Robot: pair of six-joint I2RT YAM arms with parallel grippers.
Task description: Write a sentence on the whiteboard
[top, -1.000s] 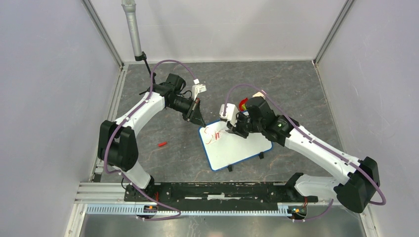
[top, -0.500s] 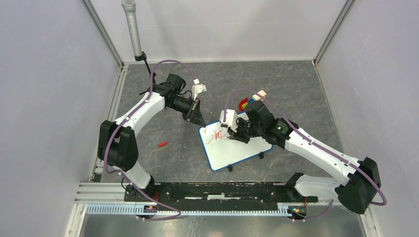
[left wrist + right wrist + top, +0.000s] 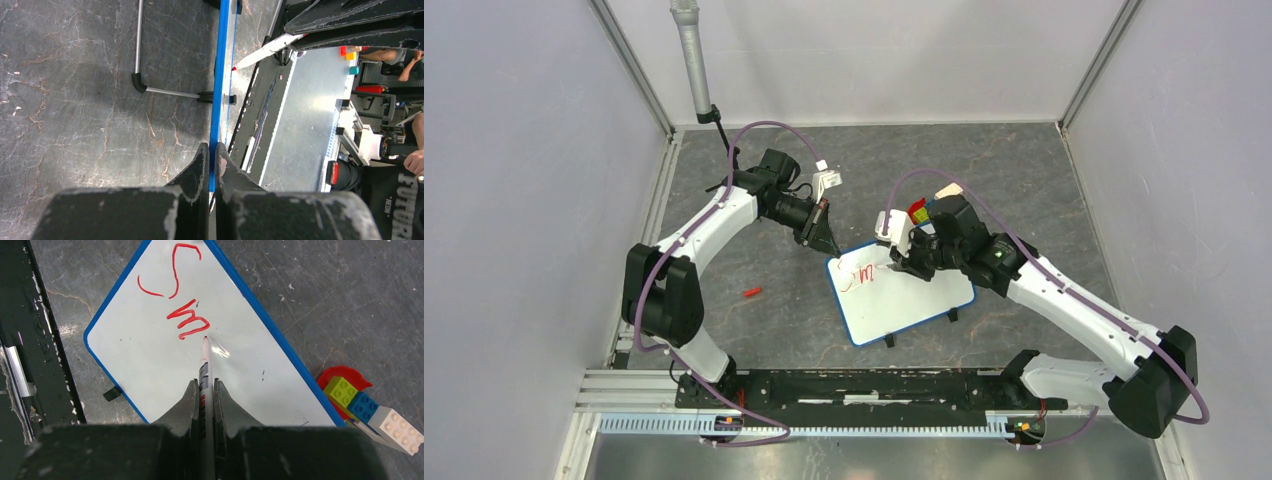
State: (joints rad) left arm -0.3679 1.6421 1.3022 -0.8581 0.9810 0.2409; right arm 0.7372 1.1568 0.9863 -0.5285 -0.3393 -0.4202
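The whiteboard (image 3: 914,300) stands on its thin black wire legs (image 3: 165,92) near the middle of the dark stone-patterned table (image 3: 1024,180), between the two arms, its face tilted up. The left gripper (image 3: 211,150) is at the board's far left corner, and its fingers (image 3: 200,162) are pressed together on the blue rim (image 3: 218,75), one on each side of it.

The right gripper (image 3: 204,387) hangs over the board's far half with its fingers closed tight around a white marker (image 3: 204,365) with a red tip. The marker points down at the white face. Of the sentence (image 3: 180,305), only the red letters "Sm" stand there, near the far left corner. The marker tip sits just past the last stroke of the "m"; whether it touches the board cannot be told.

A few toy bricks (image 3: 367,407), lime, blue and white, lie beside a red curved piece just off the board's far edge. A small red piece (image 3: 751,292) lies on the table well to the left of the board
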